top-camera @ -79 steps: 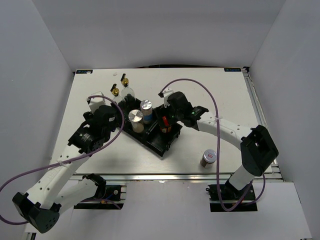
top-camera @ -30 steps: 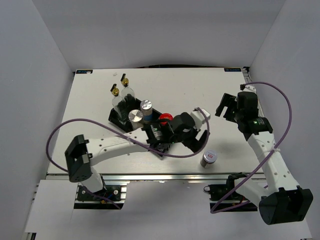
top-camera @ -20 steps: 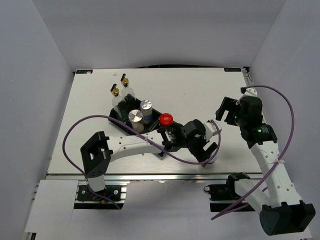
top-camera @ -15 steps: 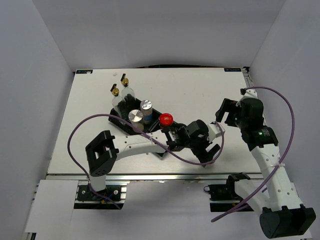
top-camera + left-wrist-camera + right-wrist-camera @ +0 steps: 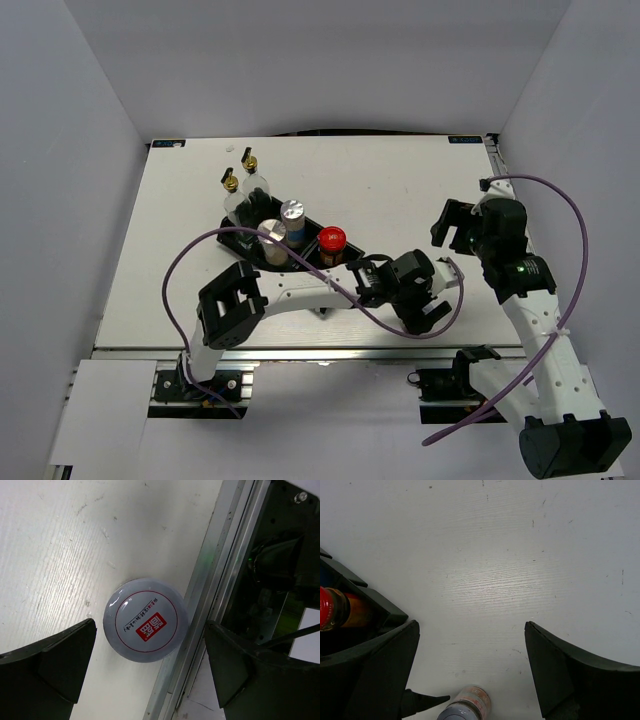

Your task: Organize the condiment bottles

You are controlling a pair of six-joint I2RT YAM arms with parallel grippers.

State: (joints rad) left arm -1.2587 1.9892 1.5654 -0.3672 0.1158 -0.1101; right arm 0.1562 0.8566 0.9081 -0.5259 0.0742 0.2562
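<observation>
Red-printed jar lid [image 5: 145, 625], both wrist views

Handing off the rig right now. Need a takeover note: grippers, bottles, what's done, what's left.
Left gripper: open, above the loose silver-lidded jar by the table near edge, not gripping it.
Right gripper: open, empty, over bare table right of the tray.
Tray: gold-capped bottles at its far-left end, two shaker jars mid, red-lidded jar at the right end.
Done: those five.
Left: grasp the loose jar, add it to the tray.
</observation>
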